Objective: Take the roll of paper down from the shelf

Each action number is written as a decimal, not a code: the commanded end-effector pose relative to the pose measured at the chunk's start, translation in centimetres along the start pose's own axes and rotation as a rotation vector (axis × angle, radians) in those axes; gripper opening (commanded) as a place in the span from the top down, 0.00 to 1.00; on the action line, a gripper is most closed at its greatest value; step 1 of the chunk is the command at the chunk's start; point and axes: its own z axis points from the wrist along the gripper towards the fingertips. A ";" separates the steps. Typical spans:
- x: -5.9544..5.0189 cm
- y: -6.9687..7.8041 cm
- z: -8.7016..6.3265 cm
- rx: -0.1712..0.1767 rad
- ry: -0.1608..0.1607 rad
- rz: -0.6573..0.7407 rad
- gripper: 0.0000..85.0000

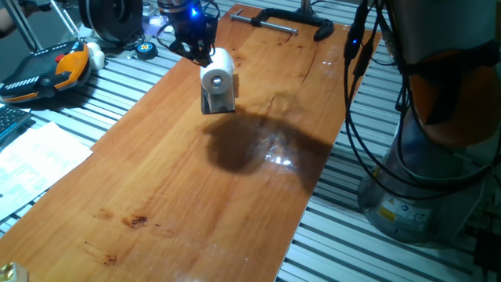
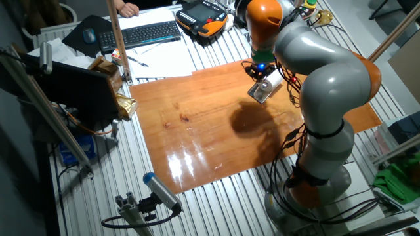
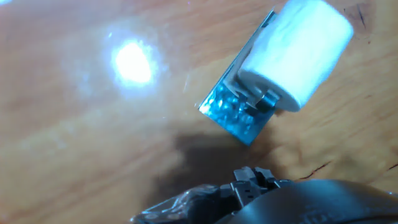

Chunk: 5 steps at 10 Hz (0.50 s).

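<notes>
The white roll of paper (image 1: pixel 217 75) lies on its side on top of the small dark metal shelf (image 1: pixel 220 104), its hollow end facing the camera. In the hand view the roll (image 3: pixel 298 50) sits at the upper right, resting on the shelf's shiny angled plate (image 3: pixel 239 115). My black gripper (image 1: pixel 201 54) hangs just behind and above the roll, not holding it. Its fingertips look pressed together at the bottom of the hand view (image 3: pixel 254 178). In the other fixed view, the gripper (image 2: pixel 260 73) hovers over the roll (image 2: pixel 265 90).
The shelf stands on a wooden board (image 1: pixel 172 180). A black clamp (image 1: pixel 282 22) lies at the board's far end. An orange and black teach pendant (image 1: pixel 47 70) and papers (image 1: pixel 35 157) lie to the left. The arm's base and cables (image 1: pixel 423 157) stand to the right.
</notes>
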 end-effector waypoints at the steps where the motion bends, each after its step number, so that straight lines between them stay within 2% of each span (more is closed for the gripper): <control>1: -1.4 -2.0 0.4 -0.055 0.048 0.234 0.99; 3: -3.2 -3.6 1.2 -0.081 0.058 0.266 0.99; 4: -3.8 -4.0 1.7 -0.088 0.047 0.287 0.99; 5: -4.3 -4.5 2.4 -0.089 0.018 0.317 0.99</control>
